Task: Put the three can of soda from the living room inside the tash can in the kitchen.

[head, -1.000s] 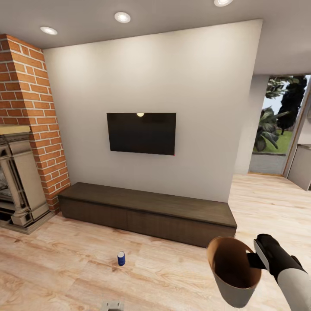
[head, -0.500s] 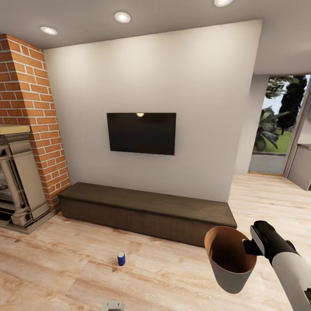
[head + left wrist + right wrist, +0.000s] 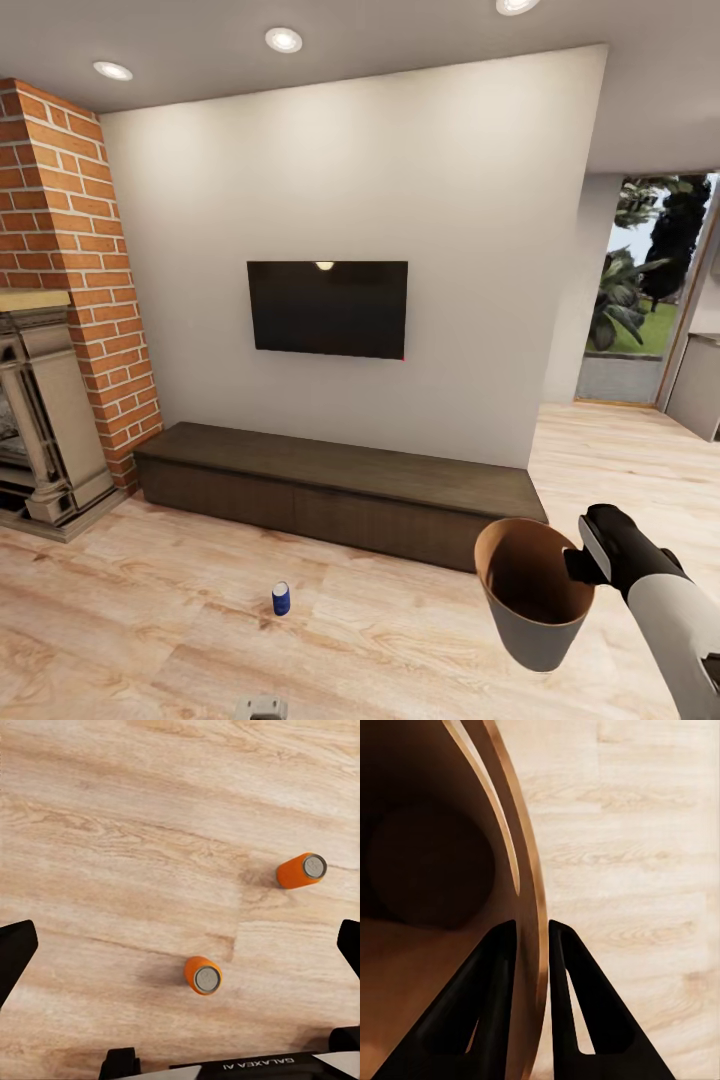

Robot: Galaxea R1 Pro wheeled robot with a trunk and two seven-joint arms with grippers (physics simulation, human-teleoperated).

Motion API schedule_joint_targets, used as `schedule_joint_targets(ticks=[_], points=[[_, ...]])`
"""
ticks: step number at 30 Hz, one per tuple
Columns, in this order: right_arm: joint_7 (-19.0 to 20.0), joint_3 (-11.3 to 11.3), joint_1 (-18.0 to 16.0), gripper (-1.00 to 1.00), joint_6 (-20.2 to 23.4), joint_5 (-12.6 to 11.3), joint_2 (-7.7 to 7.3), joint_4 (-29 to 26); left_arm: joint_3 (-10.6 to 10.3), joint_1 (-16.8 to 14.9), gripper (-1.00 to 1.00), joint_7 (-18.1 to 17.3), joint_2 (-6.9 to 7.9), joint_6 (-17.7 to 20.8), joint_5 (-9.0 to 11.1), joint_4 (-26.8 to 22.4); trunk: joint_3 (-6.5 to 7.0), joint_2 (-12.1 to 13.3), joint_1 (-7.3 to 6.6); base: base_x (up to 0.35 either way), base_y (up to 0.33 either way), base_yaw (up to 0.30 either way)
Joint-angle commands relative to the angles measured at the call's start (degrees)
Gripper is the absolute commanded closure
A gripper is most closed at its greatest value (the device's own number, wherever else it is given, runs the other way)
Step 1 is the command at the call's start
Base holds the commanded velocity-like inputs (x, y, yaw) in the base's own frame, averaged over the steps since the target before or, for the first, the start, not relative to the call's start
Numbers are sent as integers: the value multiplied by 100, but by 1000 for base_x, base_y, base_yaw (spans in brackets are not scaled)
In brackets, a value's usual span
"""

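**Bin in hand, zero cans in it so far**

Was parked in the living room, facing the wall TV (image 3: 327,309) over the long low dark-wood cabinet (image 3: 340,490), brick column (image 3: 70,270) off to one side.

Right end effector (image 3: 531,937) was clamped on the rim of the trash can (image 3: 535,595), one finger inside the wall and one outside, carrying it off the wood floor (image 3: 150,610) with the mouth tipped toward the camera. Looked straight into the tan-brown inside from the right wrist view: nothing in there, bare bottom.

Left end effector (image 3: 180,945) was spread wide open, gripping nothing, pointed down at the floor. Two orange soda cans stood upright under it, apart from each other: the nearer orange can (image 3: 203,976) sat roughly between the fingers, the farther orange can (image 3: 301,870) off toward one fingertip.

Dark blue soda can (image 3: 281,598) stood upright on the floor in front of the cabinet, well apart from the bin.

So, progress-wise: bin fetched, but probably none of the three cans collected yet. Still to do, by the look of it: grab each can, drop it in, then haul the lot to the kitchen. Nearer orange can seemed the obvious first pick.
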Motion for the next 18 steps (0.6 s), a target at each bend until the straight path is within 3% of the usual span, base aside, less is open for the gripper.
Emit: schedule_joint_targets(ticks=[1, 18], points=[[14, -3, -21, 100, -5, -18, -1, 3, 0, 0, -100, -2, 0, -10, 0, 0, 0, -1, 0, 0, 0, 0], [9, -3, -166, 100, -34, -11, 12, 12, 8, 0, -100, -29, -6, 9, 17, -7, 0, -1, 0, 0, 0, 0]])
